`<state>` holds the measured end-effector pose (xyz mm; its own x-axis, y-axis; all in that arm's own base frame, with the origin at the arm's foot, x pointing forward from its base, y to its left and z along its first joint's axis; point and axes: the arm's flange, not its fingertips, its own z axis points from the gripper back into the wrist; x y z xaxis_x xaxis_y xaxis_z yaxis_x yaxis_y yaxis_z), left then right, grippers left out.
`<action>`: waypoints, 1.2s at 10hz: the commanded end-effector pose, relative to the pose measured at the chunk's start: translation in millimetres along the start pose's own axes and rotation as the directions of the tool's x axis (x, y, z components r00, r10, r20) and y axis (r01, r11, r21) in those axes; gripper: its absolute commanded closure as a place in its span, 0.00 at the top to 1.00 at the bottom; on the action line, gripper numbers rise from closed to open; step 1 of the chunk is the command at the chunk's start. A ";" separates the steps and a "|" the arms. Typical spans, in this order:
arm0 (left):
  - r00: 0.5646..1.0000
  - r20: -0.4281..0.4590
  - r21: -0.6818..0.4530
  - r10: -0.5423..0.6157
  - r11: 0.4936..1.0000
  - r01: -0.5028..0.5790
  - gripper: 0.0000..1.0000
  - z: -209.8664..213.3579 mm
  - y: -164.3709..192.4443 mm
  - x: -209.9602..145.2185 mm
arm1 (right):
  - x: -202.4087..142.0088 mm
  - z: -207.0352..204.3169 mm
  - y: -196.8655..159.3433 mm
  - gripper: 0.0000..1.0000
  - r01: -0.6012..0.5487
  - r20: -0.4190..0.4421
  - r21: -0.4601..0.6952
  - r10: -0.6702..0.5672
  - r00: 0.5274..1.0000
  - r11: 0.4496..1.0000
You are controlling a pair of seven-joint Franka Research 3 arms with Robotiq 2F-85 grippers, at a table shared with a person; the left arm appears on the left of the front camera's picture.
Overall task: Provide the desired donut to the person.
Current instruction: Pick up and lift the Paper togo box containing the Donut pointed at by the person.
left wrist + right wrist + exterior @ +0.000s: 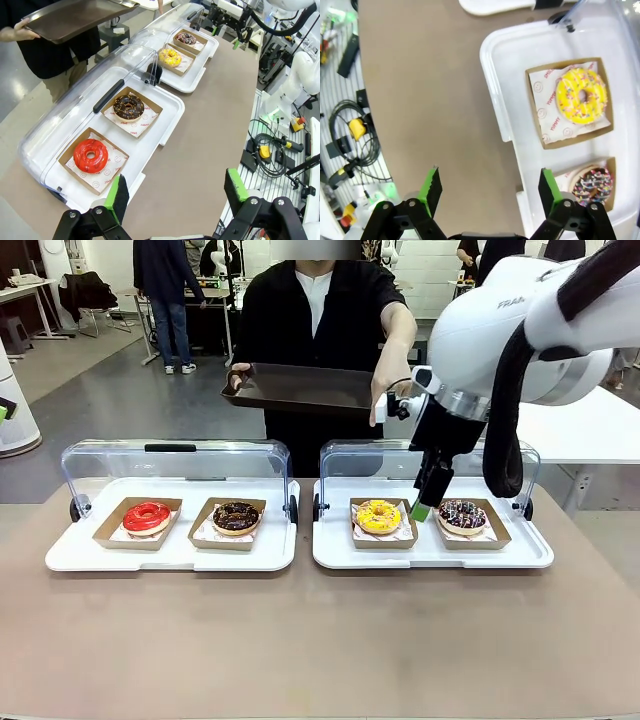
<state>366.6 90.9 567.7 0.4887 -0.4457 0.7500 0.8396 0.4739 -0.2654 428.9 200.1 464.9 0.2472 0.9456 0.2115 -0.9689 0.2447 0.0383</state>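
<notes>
1. The right gripper (425,505) hangs well above the front edge of the right white tray (440,555), its tip showing between the yellow donut (378,516) and the dark sprinkled donut (462,515) in the front view. Its jaws are spread wide with nothing between them.
2. The left gripper (175,180) hovers above the brown table (320,640), near the end of the left white tray (80,550). Its fingers are also apart and empty.
3. That tray holds a red donut (147,516) and a chocolate donut (236,517). All four donuts sit on paper in separate open cardboard boxes. Which one is wanted cannot be told.
4. Each tray's clear lid (170,465) is swung up at the back, standing between the donuts and the person (315,330).
5. The person stands at the far side and holds a dark serving tray (300,388) with both hands, above and behind the lids.
6. The right arm's black gripper and cable cover part of the right-hand lid.
</notes>
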 end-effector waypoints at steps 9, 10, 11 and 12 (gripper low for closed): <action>1.000 0.006 -0.005 -0.003 1.000 0.003 1.00 -0.1 0.0 0.0 | 27.8 -88.8 -58.3 1.00 -0.237 -0.187 -0.024 0.228 0.956 0.971; 1.000 0.006 -0.005 -0.003 1.000 0.003 1.00 -0.1 0.0 0.0 | 26.0 -95.3 -61.8 1.00 -0.266 -0.162 0.002 0.263 0.951 0.964; 1.000 0.006 -0.005 -0.003 1.000 0.003 1.00 -0.1 0.0 0.0 | 24.1 -101.2 -64.9 1.00 -0.276 -0.148 0.022 0.276 0.950 0.961; 1.000 0.006 -0.005 -0.003 1.000 0.003 1.00 -0.1 0.0 0.0 | 22.9 -102.3 -66.0 1.00 -0.266 -0.144 0.031 0.268 0.953 0.964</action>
<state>366.7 90.8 567.6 0.4890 -0.4460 0.7496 0.8395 0.4738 -0.2658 494.2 227.4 367.3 -0.0136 0.9993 0.0351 -0.9999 -0.0134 -0.0040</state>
